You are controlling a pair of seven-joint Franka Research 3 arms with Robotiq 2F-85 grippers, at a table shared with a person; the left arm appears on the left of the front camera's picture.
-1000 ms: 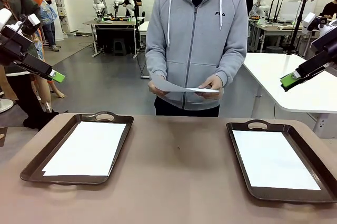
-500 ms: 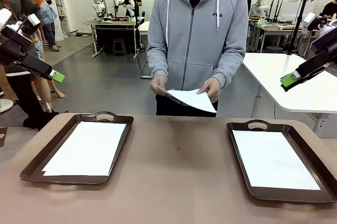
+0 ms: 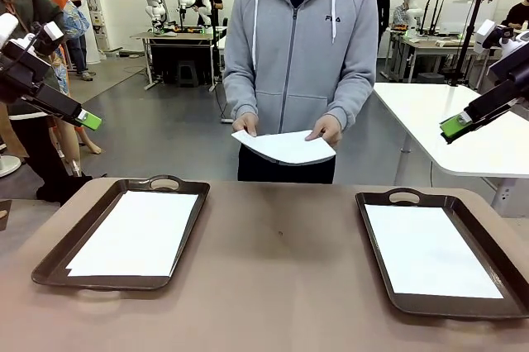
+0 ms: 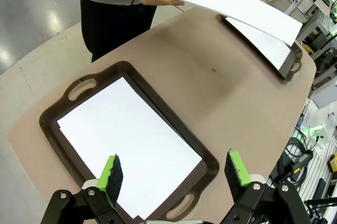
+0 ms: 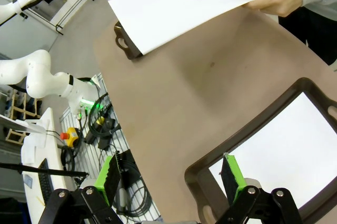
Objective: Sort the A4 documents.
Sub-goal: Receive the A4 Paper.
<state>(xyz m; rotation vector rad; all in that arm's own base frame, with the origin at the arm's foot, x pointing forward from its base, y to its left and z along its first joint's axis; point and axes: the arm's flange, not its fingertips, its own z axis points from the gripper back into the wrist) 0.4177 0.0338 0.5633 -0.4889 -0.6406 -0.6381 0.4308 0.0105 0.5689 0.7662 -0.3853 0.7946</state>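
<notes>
A: Pincers first. Left pincer (image 4: 171, 170) spread wide, nothing between its pads, hanging high over the left tray (image 4: 63, 97). Right pincer (image 5: 171, 174) same: wide open, empty, up over the near corner of the right tray (image 5: 202, 169).

B: Front view agrees? I get the left pincer (image 3: 89, 120) up at the left edge and the right pincer (image 3: 453, 126) up at the right edge, both well above the surface (image 3: 281, 261).

A: Yes. Neither one is touching anything.

B: Documents?

A: At least two white sheets lie stacked flat in the left tray (image 3: 136, 232), one lies flat in the right tray (image 3: 430, 249). The person's hands (image 3: 326, 130) hold more A4 paper (image 3: 285, 147) by its far edge, in the air over the far side of the surface, between the trays. Can't tell if it's one sheet or several.

B: Step in hand?

A: My read: handover. The person offers the paper, and an arm takes it to a tray.

B: How to do it well?

A: Judgement only: come in level with the sheet, jaws parallel to the paper's plane, and close on the free near edge, clear of the person's fingers. Paper sags, so bite deep enough, then carry it flat and release it low inside the tray's rim, square on the paper already there.
</notes>
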